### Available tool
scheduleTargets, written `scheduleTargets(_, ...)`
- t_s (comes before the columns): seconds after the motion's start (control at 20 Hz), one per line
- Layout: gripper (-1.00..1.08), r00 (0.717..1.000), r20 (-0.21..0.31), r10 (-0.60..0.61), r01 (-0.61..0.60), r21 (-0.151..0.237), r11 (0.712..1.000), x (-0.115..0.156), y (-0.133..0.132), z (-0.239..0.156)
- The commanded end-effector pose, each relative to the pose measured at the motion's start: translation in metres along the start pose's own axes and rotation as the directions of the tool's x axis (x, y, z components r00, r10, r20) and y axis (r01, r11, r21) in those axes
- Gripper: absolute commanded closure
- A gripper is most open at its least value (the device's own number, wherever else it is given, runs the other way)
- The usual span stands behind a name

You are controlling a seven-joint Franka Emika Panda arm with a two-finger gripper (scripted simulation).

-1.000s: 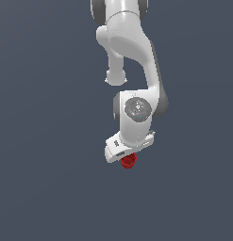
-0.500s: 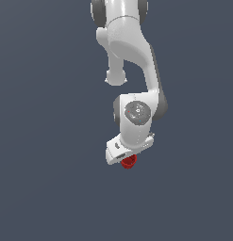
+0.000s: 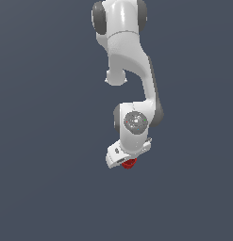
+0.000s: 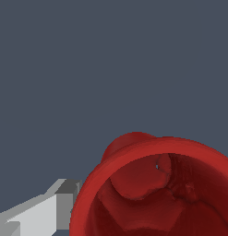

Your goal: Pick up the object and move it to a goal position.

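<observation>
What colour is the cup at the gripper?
Red, inside and out. The cup shows best in the wrist view, filling much of the frame.

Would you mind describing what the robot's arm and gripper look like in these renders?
The arm is glossy white with rounded, tube-like links and dark grey bands at its joints. A round grey speckled disc caps the wrist joint. The gripper is a white block-shaped body; in the wrist view one finger looks boxy, white to light grey. No cables are visible, only small markings.
</observation>
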State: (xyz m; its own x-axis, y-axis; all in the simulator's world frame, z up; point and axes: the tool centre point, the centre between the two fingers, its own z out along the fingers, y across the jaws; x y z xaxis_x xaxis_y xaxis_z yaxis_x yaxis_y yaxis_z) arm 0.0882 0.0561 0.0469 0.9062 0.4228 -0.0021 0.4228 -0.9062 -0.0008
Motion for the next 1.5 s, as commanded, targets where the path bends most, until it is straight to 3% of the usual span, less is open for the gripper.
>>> scheduleTargets(0.0, -0.92, 1.000, -0.002, 0.000, 0.000, -0.001, 1.000, 0.001, 0.001, 0.000)
scheduleTargets(0.05, -0.92, 1.000, -0.002, 0.000, 0.000, -0.001, 1.000, 0.002, 0.001, 0.000)
scheduleTargets(0.1, 1.08, 1.000, -0.002, 0.000, 0.000, -0.001, 1.000, 0.002, 0.001, 0.000)
scheduleTargets(0.9, 1.08, 1.000, -0.001, 0.000, 0.000, -0.001, 1.000, -0.004, 0.003, -0.003)
scheduleTargets(1.45, 1.08, 1.000, -0.001, 0.000, 0.000, -0.001, 1.000, -0.043, 0.020, -0.025)
